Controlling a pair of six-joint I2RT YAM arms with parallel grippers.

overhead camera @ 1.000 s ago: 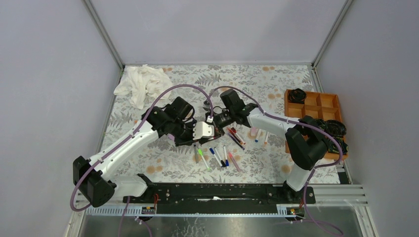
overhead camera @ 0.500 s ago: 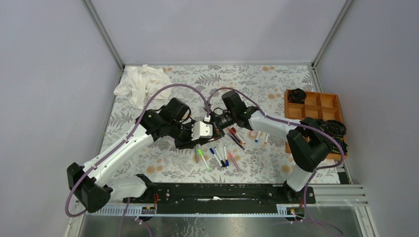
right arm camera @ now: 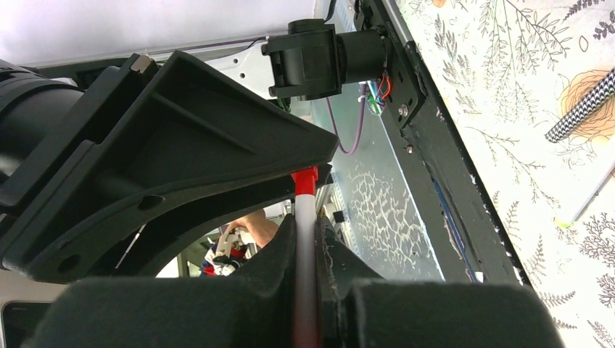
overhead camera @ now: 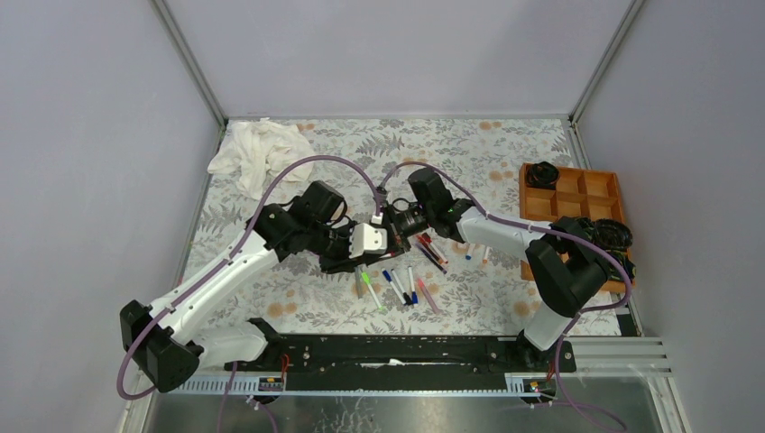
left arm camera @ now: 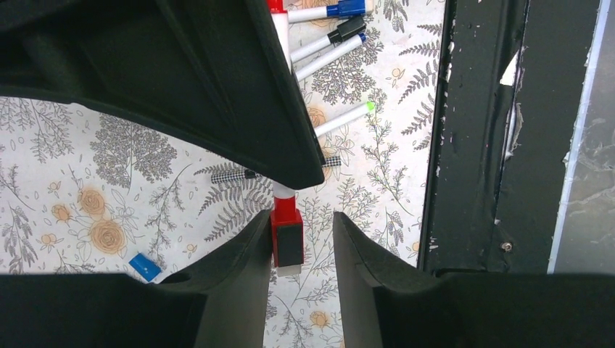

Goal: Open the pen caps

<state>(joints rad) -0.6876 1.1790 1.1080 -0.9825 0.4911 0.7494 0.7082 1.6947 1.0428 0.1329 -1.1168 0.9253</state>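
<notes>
My right gripper (right arm camera: 306,239) is shut on a white-barrelled pen (right arm camera: 305,214) held above the table. Its red cap (left arm camera: 286,230), with a black pad on its end, sticks out under the right gripper's finger. My left gripper (left arm camera: 301,243) is open around that cap: the cap rests against the left finger, with a gap to the other finger. In the top view the two grippers meet at mid-table, left gripper (overhead camera: 382,238) against right gripper (overhead camera: 398,225). Several more pens (overhead camera: 398,285) lie on the cloth just in front. A loose blue cap (left arm camera: 145,267) lies on the floral cloth.
A crumpled white rag (overhead camera: 257,153) lies at the back left. A wooden compartment tray (overhead camera: 577,180) with black cables (overhead camera: 606,236) stands at the right. The black rail (overhead camera: 406,347) runs along the near edge. A houndstooth-patterned stick (left arm camera: 228,175) lies under the grippers.
My left gripper's jaws have spread apart around the red cap. The left arm has shifted slightly left; the right gripper has stayed shut on the pen, edging slightly right.
</notes>
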